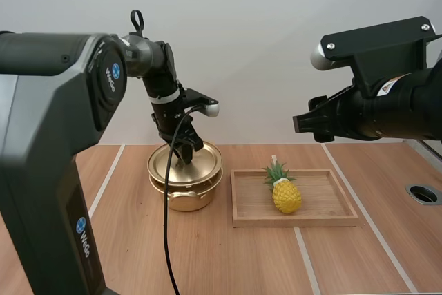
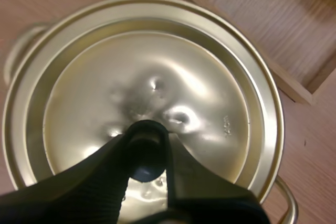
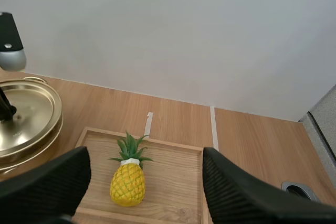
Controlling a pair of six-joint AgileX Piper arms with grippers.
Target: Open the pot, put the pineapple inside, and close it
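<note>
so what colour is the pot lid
The lid is shiny gold, best seen in the left wrist view.

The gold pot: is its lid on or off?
On. The lid covers the pot, and the left gripper pinches its black knob; whether it is raised slightly, I cannot tell.

A plain, pale grey wall (image 1: pixel 262 46) stands behind the wooden desk (image 1: pixel 228 260), softly and evenly lit. Thin pale lines (image 1: pixel 304 260) run front to back across the light-brown desk top. Near the desk's right edge sits a round dark hole (image 1: pixel 423 194), close to a grey panel (image 3: pixel 321 129).
</note>
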